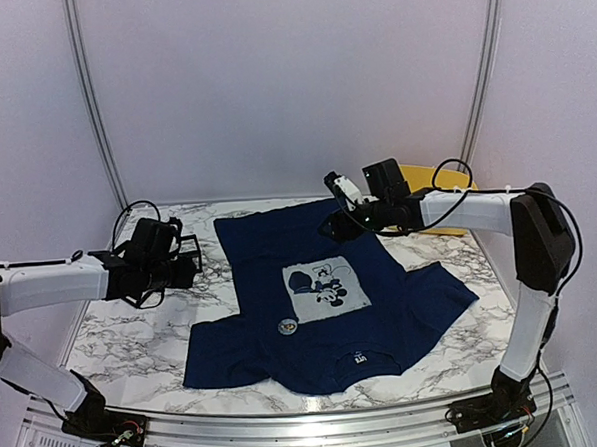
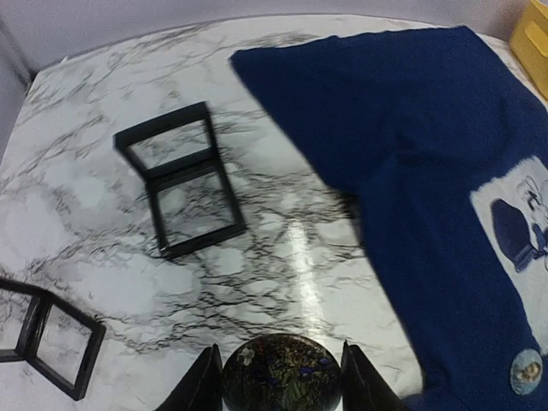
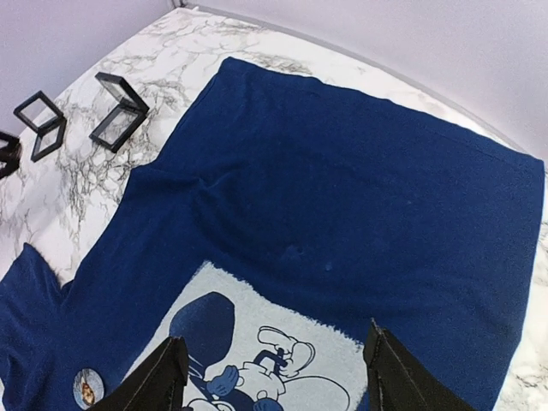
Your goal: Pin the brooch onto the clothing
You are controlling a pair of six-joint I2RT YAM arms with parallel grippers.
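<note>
Left tool: my left gripper [image 2: 278,358] pinches a dark floral brooch [image 2: 282,381] between both fingers, over bare marble table [image 2: 94,248] just left of the shirt.
Right tool: my right gripper [image 3: 274,342] hangs spread with nothing between the fingers, above the mouse print [image 3: 282,377].
Clothing: navy T-shirt [image 1: 280,249] lies flat, with a pale round brooch [image 1: 287,326] on it beside the print's corner.
Nearby: black frames [image 2: 180,180] lie open on the marble.
Pin side: it faces away from my left wrist camera.
Risk 1: the smooth round edge may twist or slip in my pinch.
Risk 2: loose cloth may bunch and slide under the push unless my right tool pins it down.
</note>
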